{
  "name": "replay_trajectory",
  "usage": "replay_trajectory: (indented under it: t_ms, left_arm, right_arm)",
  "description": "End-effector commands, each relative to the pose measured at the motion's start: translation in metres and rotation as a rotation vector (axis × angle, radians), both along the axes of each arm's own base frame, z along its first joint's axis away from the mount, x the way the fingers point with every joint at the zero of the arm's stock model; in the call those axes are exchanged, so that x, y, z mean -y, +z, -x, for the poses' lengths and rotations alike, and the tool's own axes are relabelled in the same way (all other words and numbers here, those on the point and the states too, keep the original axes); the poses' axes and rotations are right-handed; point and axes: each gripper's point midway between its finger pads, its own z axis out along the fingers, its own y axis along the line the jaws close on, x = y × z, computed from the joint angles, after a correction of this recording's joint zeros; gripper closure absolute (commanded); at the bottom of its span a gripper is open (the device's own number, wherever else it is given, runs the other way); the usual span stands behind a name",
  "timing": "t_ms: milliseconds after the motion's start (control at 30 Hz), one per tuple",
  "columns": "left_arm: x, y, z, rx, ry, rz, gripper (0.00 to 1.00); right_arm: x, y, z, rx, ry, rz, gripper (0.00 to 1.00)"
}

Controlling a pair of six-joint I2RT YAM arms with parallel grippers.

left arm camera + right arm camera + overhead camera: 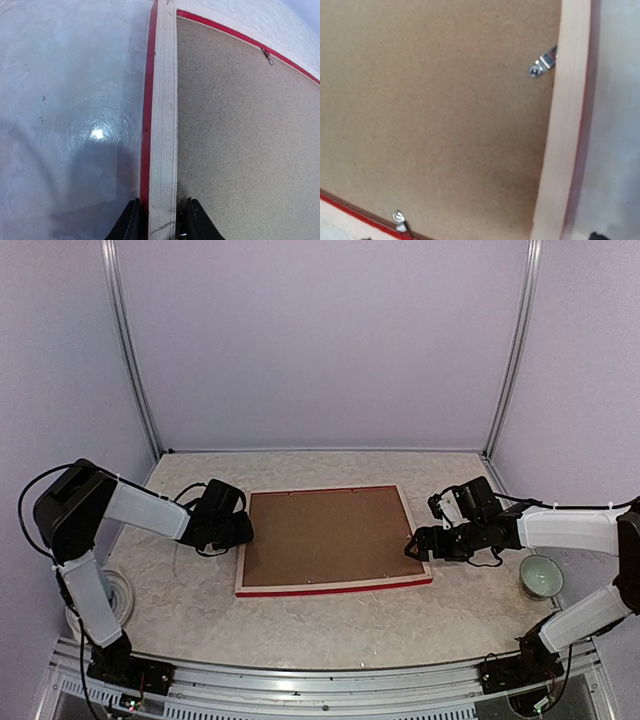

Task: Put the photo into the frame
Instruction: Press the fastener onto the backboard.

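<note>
Left claw (244,531), narrow, clamps the frame's (330,587) nine o'clock bar; right claw (412,545) wide at three. Backing board (325,535) seated, so we judge a level flip comes next.

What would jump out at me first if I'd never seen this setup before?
Most striking is the large rectangular picture frame, red-edged with a pale wood back, lying face down in the middle, a brown fibreboard backing board filling it. The left gripper straddles its left bar; the right gripper, open, is at its right bar. A small pale green bowl sits near the right edge of the marbled table.
</note>
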Motion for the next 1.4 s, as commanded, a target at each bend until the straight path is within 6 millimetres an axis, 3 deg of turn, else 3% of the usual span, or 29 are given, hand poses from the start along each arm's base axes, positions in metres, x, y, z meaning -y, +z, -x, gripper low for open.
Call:
replay_trajectory:
  t_ms: [0, 100, 300, 533, 900, 1367]
  left_arm:
    - [-0.012, -0.034, 0.033, -0.142, -0.034, -0.045, 0.71]
    - [-0.010, -0.021, 0.028, -0.111, -0.031, -0.030, 0.61]
    - [-0.007, 0.009, 0.023, -0.062, -0.028, -0.008, 0.57]
    - [-0.014, 0.001, 0.031, -0.089, -0.027, -0.039, 0.57]
    - [-0.008, -0.013, 0.024, -0.108, -0.028, -0.031, 0.58]
    - [-0.006, 0.021, 0.019, -0.038, -0.029, 0.016, 0.59]
  right_arm:
    - [-0.004, 0.003, -0.003, 0.009, 0.009, 0.006, 0.07]
    - [-0.004, 0.004, -0.003, 0.011, 0.011, 0.002, 0.07]
    - [-0.005, 0.005, -0.003, 0.013, 0.011, 0.001, 0.07]
    - [-0.004, 0.005, -0.002, 0.018, 0.012, -0.003, 0.07]
    - [-0.003, 0.006, 0.000, 0.021, 0.013, -0.001, 0.07]
    - [-0.005, 0.004, -0.002, 0.016, 0.017, -0.002, 0.07]
